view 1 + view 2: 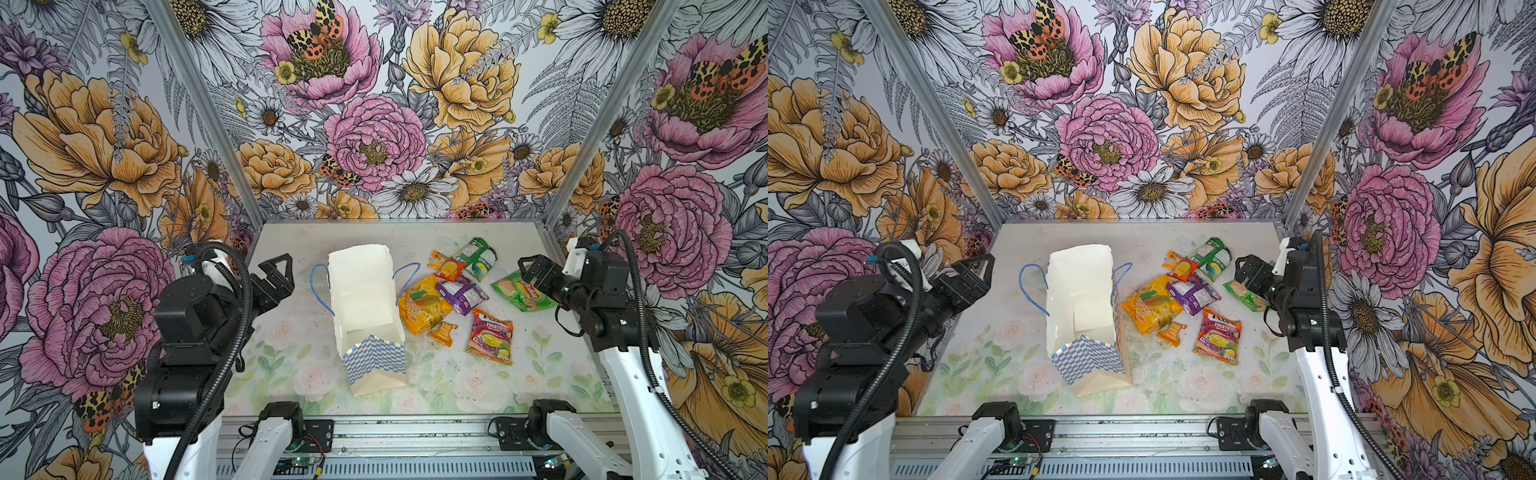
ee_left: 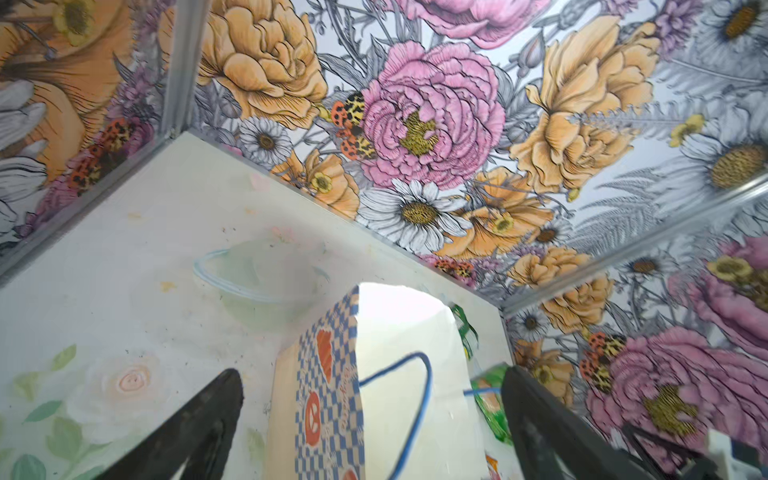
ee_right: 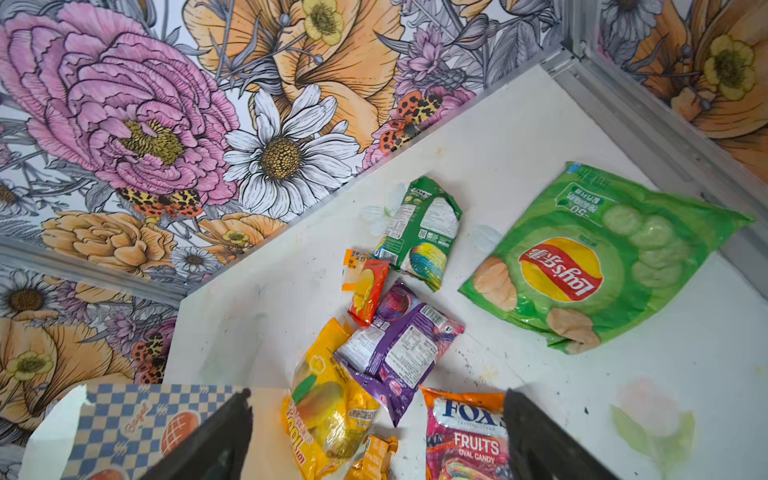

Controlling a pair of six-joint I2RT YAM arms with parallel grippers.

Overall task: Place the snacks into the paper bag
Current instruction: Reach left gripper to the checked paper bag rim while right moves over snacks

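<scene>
Green Lay's packet [image 3: 598, 266], pink Fox's Fruits Oval Candy packet [image 3: 463, 451]

- Far wall [image 1: 374, 137]: floral wallpaper, huge pink and orange blooms, white daisies, spotted moths.
- Same print on the left wall [image 1: 83, 166] and the right wall [image 1: 685, 145].
- Silver metal posts [image 1: 203, 104] stand in the far corners.
- The tabletop [image 1: 457, 386] is pale, with faint roses, green leaves and dark specks.
- An aluminium rail [image 1: 415, 436] runs along the near edge.
- The light is bright and even.
</scene>
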